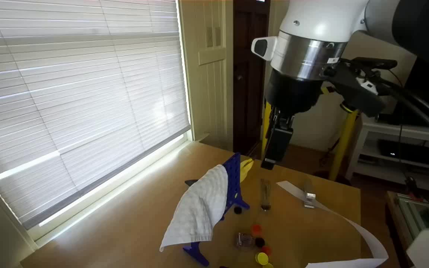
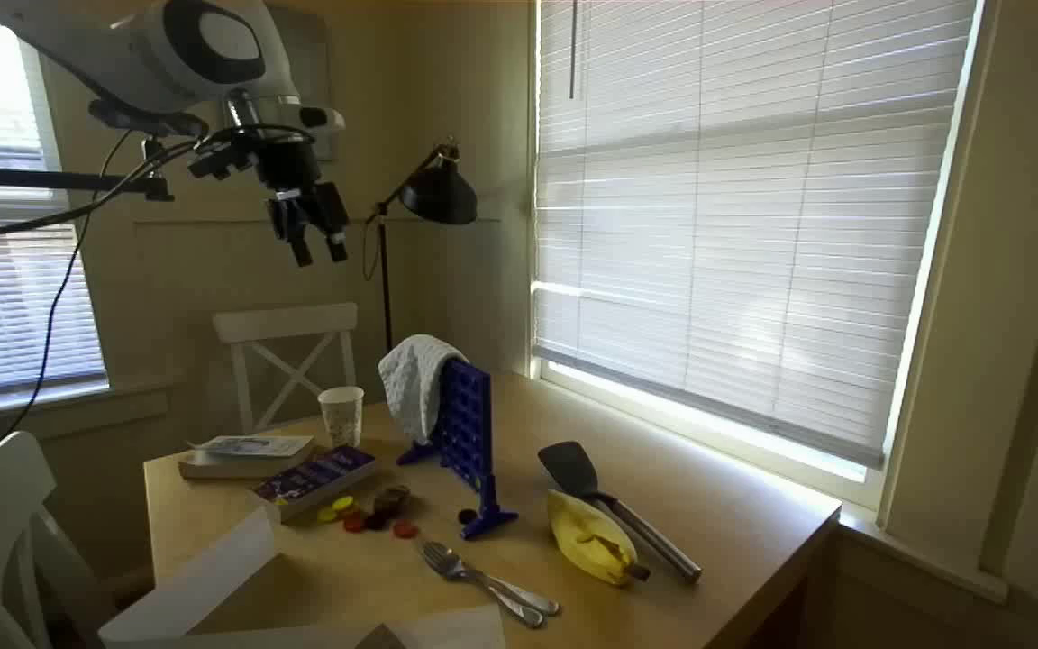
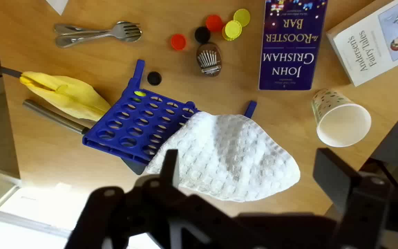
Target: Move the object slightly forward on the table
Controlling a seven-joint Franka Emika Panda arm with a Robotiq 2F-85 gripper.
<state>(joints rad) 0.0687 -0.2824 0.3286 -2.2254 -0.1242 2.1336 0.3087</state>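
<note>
The task does not name which object is meant. My gripper (image 2: 321, 252) is open and empty, high above the table (image 2: 726, 505). It also shows in an exterior view (image 1: 268, 163) and in the wrist view (image 3: 247, 166). A blue upright game grid (image 2: 465, 424) stands on the table with a white cloth (image 2: 414, 383) draped over one end. In the wrist view the cloth (image 3: 233, 159) lies below and between the open fingers, well apart from them. A patterned paper cup (image 3: 342, 121) stands near the right finger in that view. The grid is partly covered by the cloth.
A yellow banana-like item (image 2: 593, 539), a spatula (image 2: 632, 514), forks (image 2: 483, 581), game discs (image 3: 214, 23), a small thumb piano (image 3: 208, 59), a purple book (image 3: 288, 45) and a white book (image 3: 375, 41) lie around the grid. A window with blinds (image 1: 88, 93) borders the table. A lamp (image 2: 438, 194) stands behind.
</note>
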